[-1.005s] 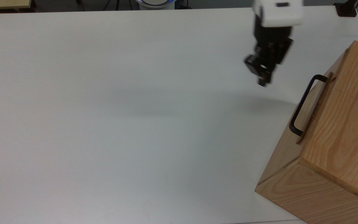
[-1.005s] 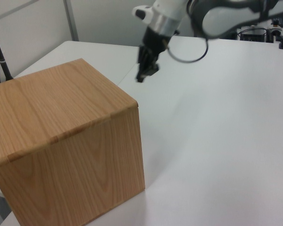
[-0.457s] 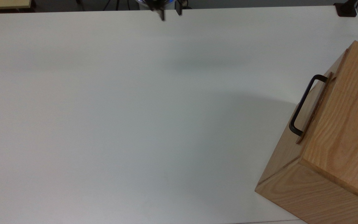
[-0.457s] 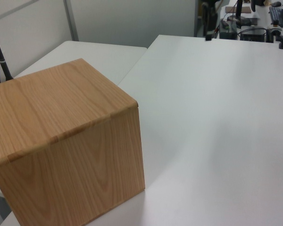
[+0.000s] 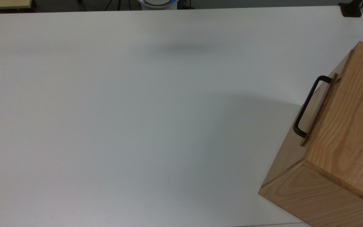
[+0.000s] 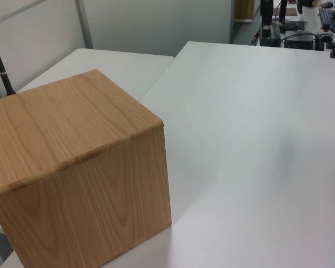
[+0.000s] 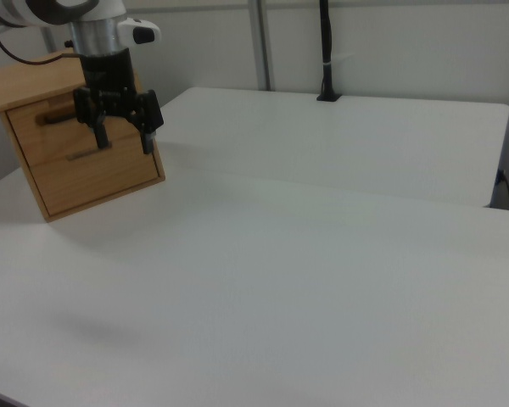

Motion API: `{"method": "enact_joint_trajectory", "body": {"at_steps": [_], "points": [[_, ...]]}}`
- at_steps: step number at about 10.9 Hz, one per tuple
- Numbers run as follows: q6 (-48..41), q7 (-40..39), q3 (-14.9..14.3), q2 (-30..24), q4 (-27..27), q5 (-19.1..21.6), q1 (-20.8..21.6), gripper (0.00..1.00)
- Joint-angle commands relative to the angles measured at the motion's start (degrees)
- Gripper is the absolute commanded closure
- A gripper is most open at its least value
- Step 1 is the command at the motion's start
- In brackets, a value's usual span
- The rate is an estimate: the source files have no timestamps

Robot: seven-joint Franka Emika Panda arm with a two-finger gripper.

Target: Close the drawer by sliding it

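A bare white table (image 5: 137, 110) is seen, with the oak cabinet (image 5: 342, 151) set at the top view's right edge. The drawer (image 5: 321, 107) is seated flush in it, handle (image 5: 307, 105) facing outward, so the task is judged done. In the right view the gripper (image 7: 120, 136) is held raised, fingers spread wide and empty.
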Motion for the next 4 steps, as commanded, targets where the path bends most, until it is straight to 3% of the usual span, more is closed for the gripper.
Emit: {"method": "enact_joint_trajectory", "body": {"at_steps": [1, 4], "points": [[0.9, 13.1, 0.9, -1.9, -2.6, -0.9, -1.3, 0.0], [2.1, 13.3, 0.8, -1.9, -2.7, -0.6, -1.1, 0.0]]}}
